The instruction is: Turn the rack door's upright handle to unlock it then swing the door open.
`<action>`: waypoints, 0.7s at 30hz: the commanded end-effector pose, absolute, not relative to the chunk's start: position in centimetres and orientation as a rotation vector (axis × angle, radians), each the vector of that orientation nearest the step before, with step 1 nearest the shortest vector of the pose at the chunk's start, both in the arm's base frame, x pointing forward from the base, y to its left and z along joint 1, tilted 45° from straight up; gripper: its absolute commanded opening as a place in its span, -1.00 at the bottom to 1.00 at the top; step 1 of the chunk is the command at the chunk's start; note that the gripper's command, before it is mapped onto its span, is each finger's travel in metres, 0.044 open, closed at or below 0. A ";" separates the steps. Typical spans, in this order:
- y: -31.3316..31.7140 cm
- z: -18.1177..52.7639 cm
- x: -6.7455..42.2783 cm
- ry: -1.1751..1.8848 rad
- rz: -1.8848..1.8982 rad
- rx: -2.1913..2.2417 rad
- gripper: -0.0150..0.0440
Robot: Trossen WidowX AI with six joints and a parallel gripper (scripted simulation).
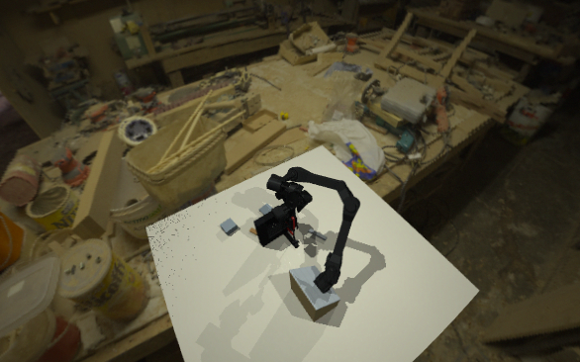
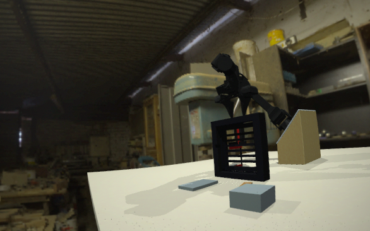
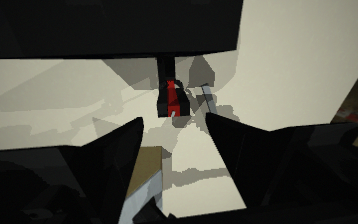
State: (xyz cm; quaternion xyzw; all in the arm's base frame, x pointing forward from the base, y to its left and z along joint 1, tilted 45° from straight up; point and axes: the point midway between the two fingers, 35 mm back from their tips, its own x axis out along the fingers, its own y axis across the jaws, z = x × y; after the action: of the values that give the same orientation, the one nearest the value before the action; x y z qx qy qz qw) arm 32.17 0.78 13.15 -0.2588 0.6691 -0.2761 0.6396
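The black rack frame [image 1: 270,228] [image 2: 262,148] [image 3: 105,30] stands upright on the white table. In the exterior view, the door's dark slats [image 2: 241,142] show across its opening. The red handle [image 1: 293,225] [image 2: 238,136] [image 3: 171,97] is on the arm's side, at a dark part jutting out from the rack. Its exact turn and the door's angle are hard to tell. My gripper [image 2: 238,115] [image 3: 175,119] is open and points downward, beyond the frame's top edge in the exterior view. In the wrist view the handle lies just ahead of the gap between the fingertips, with nothing held.
A blue-grey block [image 1: 229,226] [image 2: 252,198], a flat blue-grey slab [image 1: 266,209] [image 2: 197,185] and a small orange piece [image 1: 253,230] [image 2: 247,183] lie on the far side of the rack. A thin grey bar [image 1: 318,234] [image 3: 208,97] lies on the handle side. The arm's base meets a wedge-shaped block [image 1: 306,297] [image 2: 298,142].
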 end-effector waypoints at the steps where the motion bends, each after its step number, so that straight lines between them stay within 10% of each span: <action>1: 0.3 12.6 32.2 1.530 -0.632 -0.599 0.51; 21: -2.0 10.3 32.2 1.529 -0.631 -0.599 0.51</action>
State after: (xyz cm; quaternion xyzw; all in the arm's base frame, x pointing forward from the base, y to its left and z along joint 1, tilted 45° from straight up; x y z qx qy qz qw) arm 32.25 -1.52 10.60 -0.2609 0.6711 -0.2764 0.6366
